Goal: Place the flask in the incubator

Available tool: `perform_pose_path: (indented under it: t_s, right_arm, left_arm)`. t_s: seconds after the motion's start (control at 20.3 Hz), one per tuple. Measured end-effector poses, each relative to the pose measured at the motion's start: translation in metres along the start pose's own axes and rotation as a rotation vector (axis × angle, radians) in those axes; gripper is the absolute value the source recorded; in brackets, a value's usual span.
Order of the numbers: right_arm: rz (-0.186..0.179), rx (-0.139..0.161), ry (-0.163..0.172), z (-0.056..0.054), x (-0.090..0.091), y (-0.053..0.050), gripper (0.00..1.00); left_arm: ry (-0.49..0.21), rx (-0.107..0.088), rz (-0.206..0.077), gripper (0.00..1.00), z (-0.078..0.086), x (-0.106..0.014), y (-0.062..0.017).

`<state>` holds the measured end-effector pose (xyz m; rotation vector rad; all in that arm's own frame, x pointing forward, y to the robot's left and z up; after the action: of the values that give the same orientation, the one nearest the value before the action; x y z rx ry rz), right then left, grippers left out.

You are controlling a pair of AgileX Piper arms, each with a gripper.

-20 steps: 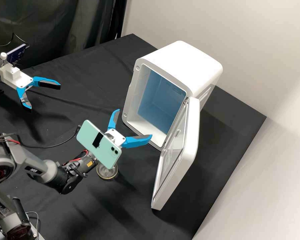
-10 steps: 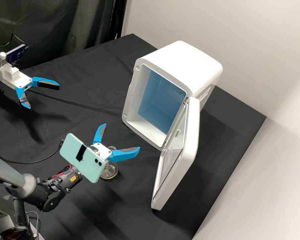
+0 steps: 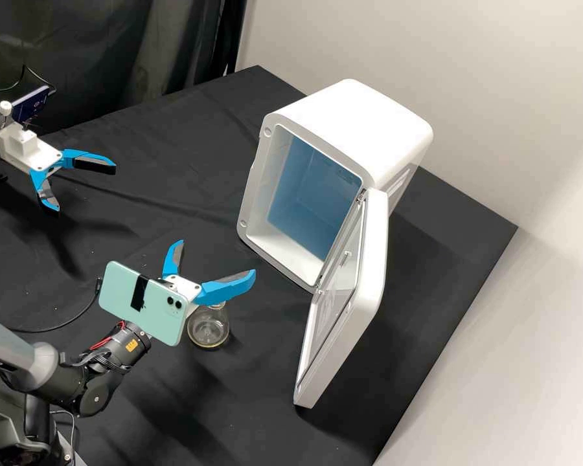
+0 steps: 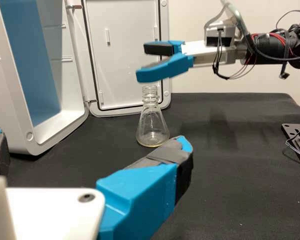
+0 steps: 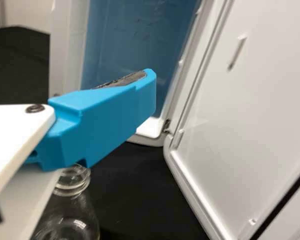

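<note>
Fingers (image 3: 87, 158) spread, our left end effector (image 3: 83, 186) hangs well aside, leaving room. Our right end effector (image 3: 214, 261), likewise released, hovers just over the flask (image 3: 208, 327), upright on the bench (image 3: 175, 149), placed, we judge, to grasp its neck. To its right the incubator (image 3: 369, 123) stands with its door (image 3: 343, 298) open to receive it.

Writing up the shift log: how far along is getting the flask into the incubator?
Done: the incubator has its door swung open. In hand: the right gripper hovers open just above the flask, which stands upright on the bench, not gripped. Left to do: grasp the flask, carry it inside, release. The left gripper hangs open, well away from it.
</note>
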<state>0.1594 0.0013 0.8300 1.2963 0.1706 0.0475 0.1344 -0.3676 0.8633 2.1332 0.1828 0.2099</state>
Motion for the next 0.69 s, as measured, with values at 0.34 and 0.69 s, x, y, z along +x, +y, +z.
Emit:
perform_pose_path:
  t_s: [0.34, 0.69]
  right_arm:
    - [-0.140, -0.028, -0.001, 0.012, 0.004, -0.019, 1.00]
    - [-0.250, -0.041, -0.034, 0.028, 0.008, -0.039, 1.00]
  left_arm:
    - [-0.004, -0.001, 0.019, 1.00, 0.002, -0.001, 0.0031]
    - [-0.005, -0.003, 0.021, 1.00, 0.003, -0.003, 0.0027]
